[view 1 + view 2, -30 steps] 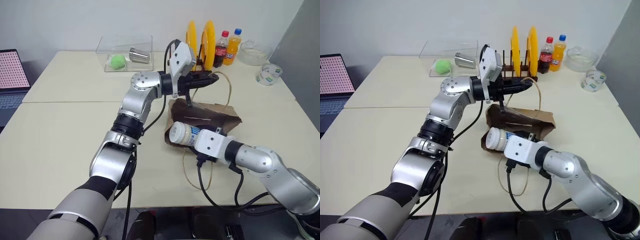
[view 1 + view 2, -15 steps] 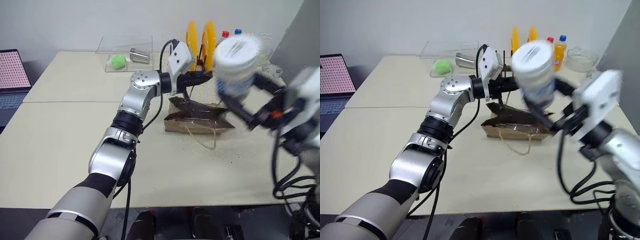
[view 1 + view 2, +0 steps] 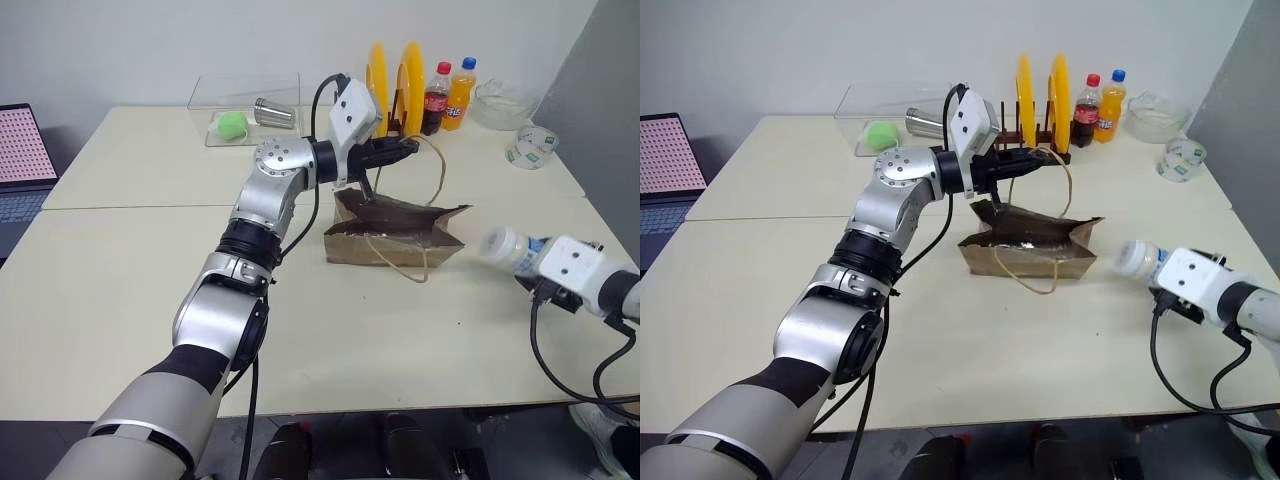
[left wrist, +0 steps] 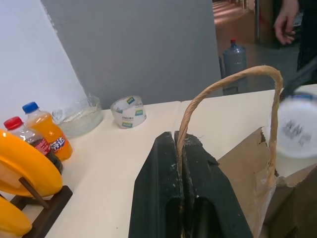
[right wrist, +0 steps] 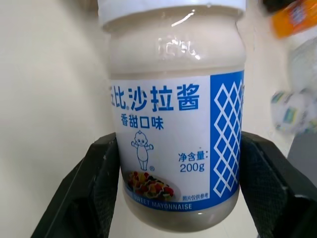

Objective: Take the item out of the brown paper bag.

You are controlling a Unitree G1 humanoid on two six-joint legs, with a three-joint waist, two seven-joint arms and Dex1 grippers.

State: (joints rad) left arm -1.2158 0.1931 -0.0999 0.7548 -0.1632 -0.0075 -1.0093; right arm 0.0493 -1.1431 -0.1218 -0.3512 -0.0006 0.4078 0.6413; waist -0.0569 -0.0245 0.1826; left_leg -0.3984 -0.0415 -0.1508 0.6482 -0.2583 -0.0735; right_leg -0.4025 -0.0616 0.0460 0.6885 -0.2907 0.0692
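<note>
The brown paper bag sits mid-table with its mouth up and one loose cord loop hanging down its front. My left gripper hovers above the bag, shut on the other cord handle and holding it up. The item, a small white bottle with a blue and white label, is outside the bag to its right, well above the table. My right gripper is shut on it, and its black fingers press both sides of the bottle.
At the table's back stand a rack of yellow plates, a cola bottle, an orange soda bottle, a glass bowl and a tape roll. A clear box holds a green ball and a metal cup. A laptop is far left.
My right gripper pulled the bottle out of the bag's mouth, swung it up and to the right, and now holds it beside the bag. The left gripper kept its hold on the handle.
</note>
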